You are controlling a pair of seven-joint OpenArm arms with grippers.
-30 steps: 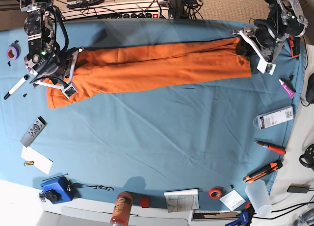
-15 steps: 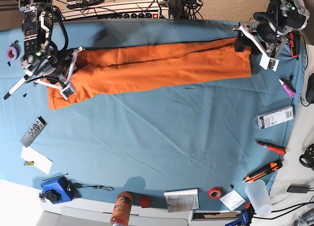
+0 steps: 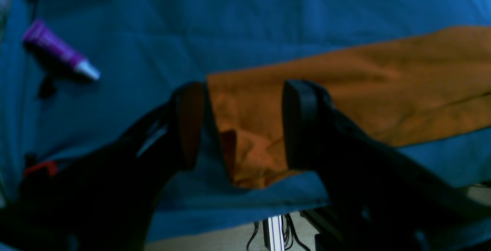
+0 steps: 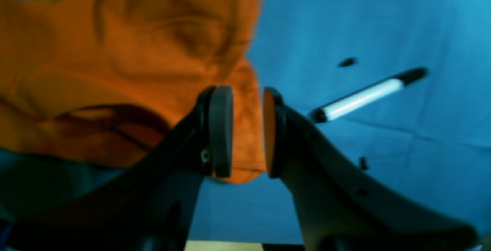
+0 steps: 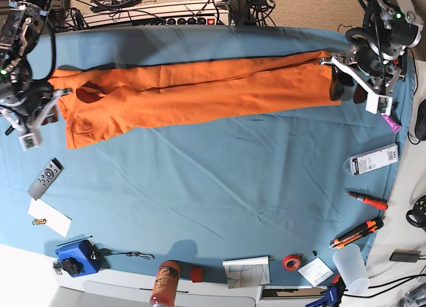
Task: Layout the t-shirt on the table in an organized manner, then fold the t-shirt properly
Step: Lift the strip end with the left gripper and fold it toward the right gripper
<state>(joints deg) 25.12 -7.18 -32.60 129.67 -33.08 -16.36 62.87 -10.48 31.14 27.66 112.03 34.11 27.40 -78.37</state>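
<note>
Jaws of the left gripper (image 3: 238, 124) stood wide apart and the right gripper (image 4: 247, 130) narrowly parted, neither clamping cloth. The t-shirt (image 5: 200, 90) lay stretched across the frame's upper part, ends just inside both grippers. Bare table (image 5: 213, 194) spread below.

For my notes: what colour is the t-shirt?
Plain bright orange t-shirt; the base view shows it best.

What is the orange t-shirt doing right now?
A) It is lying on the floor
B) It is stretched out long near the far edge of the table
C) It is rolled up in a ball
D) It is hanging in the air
B: in the base view the t-shirt lies as a long band on the table, reaching from one end effector to the other, both with jaws apart and off the cloth.
</note>
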